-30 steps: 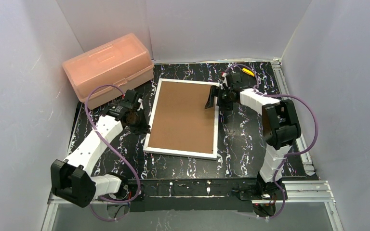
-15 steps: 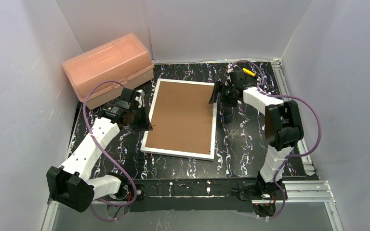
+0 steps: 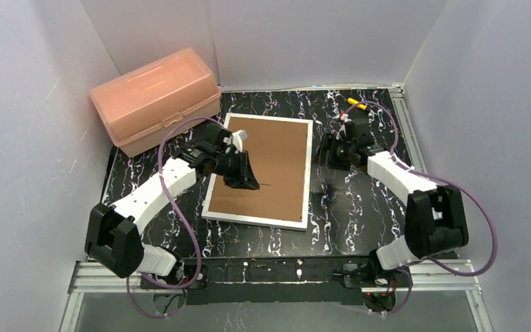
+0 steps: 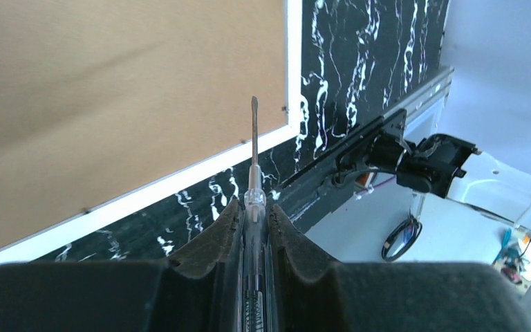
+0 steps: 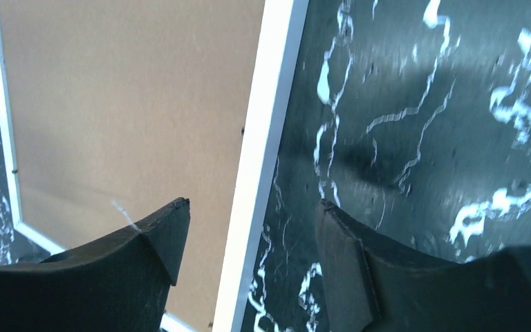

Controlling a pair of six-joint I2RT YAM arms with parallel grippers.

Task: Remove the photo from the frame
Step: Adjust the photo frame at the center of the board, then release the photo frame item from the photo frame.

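The frame [image 3: 280,155] lies face down on the black marbled table, its brown back up and its narrow white border [image 5: 266,131] showing. The photo is hidden under the back. My left gripper [image 3: 246,181] hovers over the frame's left half, shut on a small screwdriver [image 4: 254,162] with a clear handle. Its thin metal shaft points toward the frame's right border. My right gripper [image 5: 249,211] is open and is just right of the frame's right border, both fingers over the table.
A pink plastic box [image 3: 155,97] stands at the back left, close to the frame's far left corner. White walls enclose the table on three sides. A metal rail [image 3: 415,138] runs along the right edge. Bare tabletop [image 3: 359,207] lies right of the frame.
My left arm swung right from the frame's left edge to above its brown back, carrying the screwdriver. My right gripper drew back off the frame's far right part to just beyond its right border.
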